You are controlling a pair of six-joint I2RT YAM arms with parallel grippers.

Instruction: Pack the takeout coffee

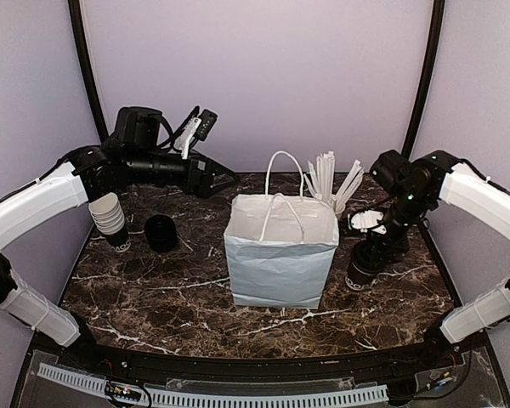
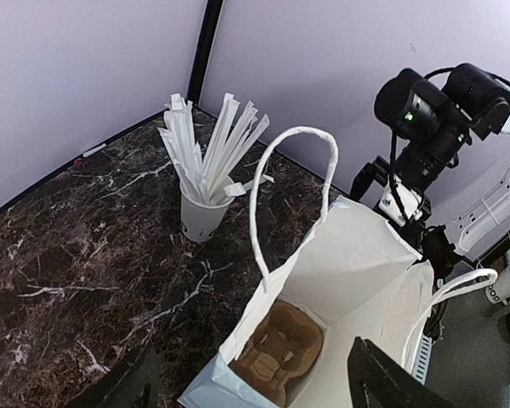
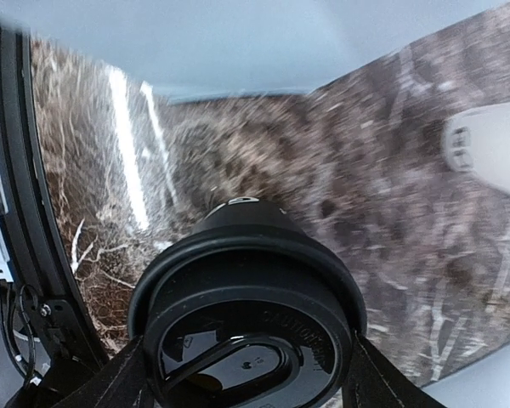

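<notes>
The takeout coffee [image 1: 360,272], a dark cup with a black lid, is being lifted right of the white paper bag [image 1: 280,255]. My right gripper [image 1: 370,253] is shut on it from above. In the right wrist view the lid [image 3: 246,289] fills the space between both fingers of the right gripper [image 3: 246,378]; the background is blurred. My left gripper [image 1: 224,181] is open and empty, held above the table behind the bag's left corner. In the left wrist view it [image 2: 251,391] looks into the open bag [image 2: 365,255], where a brown cup carrier [image 2: 280,348] lies on the bottom.
A stack of lidless white cups [image 1: 109,217] and a black object [image 1: 160,233] stand at the left. A white cup of white sticks [image 1: 330,183] stands behind the bag, also seen from the left wrist [image 2: 206,183]. The bag's handles [image 1: 282,170] stick up.
</notes>
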